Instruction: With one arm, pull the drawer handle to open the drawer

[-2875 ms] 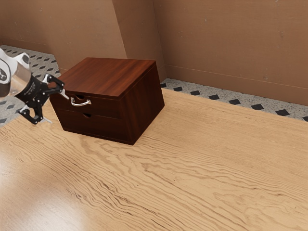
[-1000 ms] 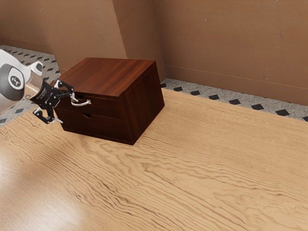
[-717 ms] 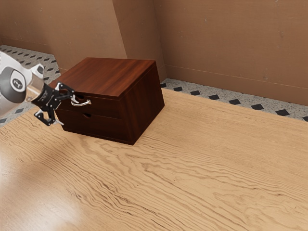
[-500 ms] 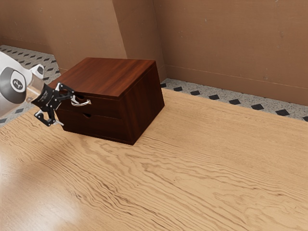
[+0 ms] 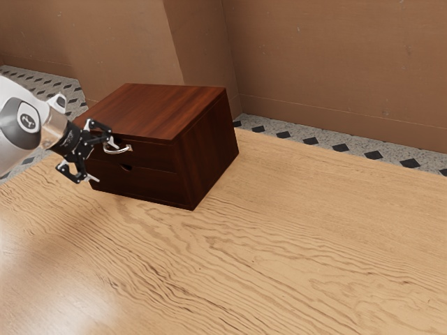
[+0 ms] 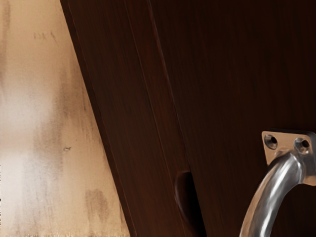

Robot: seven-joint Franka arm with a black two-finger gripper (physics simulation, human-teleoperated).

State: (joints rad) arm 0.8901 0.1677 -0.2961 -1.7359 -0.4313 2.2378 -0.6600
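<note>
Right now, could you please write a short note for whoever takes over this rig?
Gripper: open, in front of the top drawer, just beside its metal handle, not clamped on it.
Cabinet stands on the wooden table; the top drawer looks shut.
Done: hand brought up to the handle.
Left: close on the handle, then pull the drawer out.

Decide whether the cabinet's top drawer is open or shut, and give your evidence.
Shut: the top drawer lies flush with the lower drawer, no gap showing; the hand is open by the handle.
</note>
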